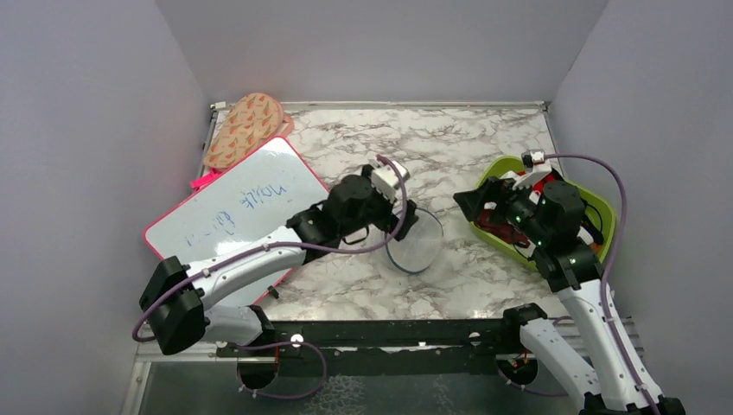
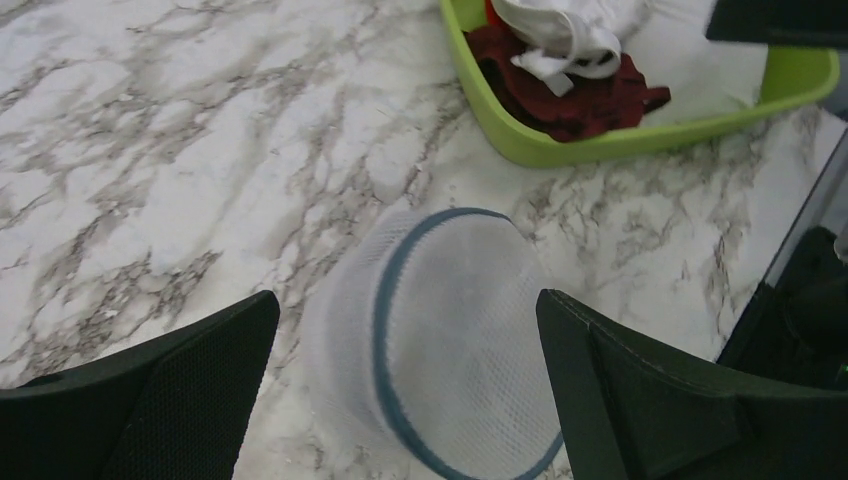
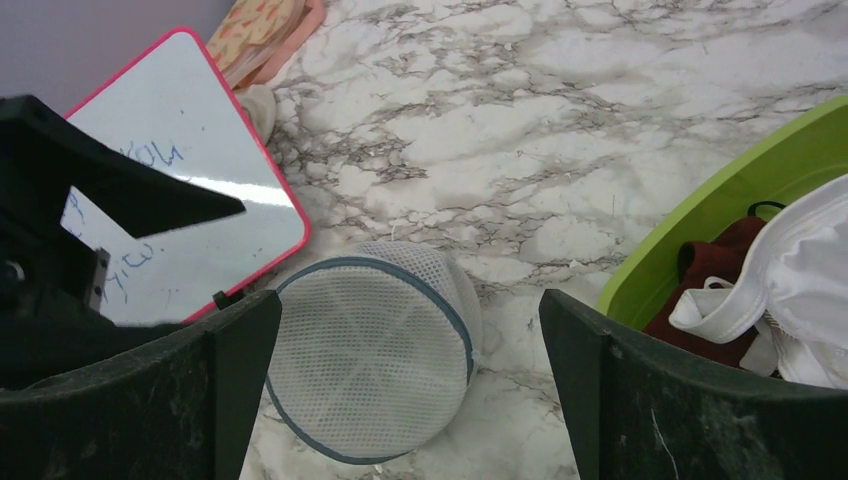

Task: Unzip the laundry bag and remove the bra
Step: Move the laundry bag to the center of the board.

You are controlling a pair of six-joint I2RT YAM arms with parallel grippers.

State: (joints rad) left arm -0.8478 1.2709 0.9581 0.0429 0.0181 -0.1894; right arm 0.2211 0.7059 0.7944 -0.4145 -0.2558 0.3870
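Observation:
The laundry bag (image 1: 416, 244) is a round white mesh drum with a dark blue-grey zipper rim. It lies tipped on its side on the marble table, shut. My left gripper (image 1: 393, 223) hovers just over its left side, open and empty. In the left wrist view the bag (image 2: 450, 350) sits between and below the spread fingers (image 2: 170, 400). My right gripper (image 1: 477, 204) is open and empty, apart from the bag, beside the tray. The bag (image 3: 372, 350) shows below it in the right wrist view. No bra shows through the mesh.
A lime-green tray (image 1: 607, 212) at the right holds a dark red cloth (image 2: 585, 95) and a white cloth (image 2: 570, 35). A pink-framed whiteboard (image 1: 233, 207) lies at the left, under the left arm. A patterned flat item (image 1: 246, 128) lies at the back left.

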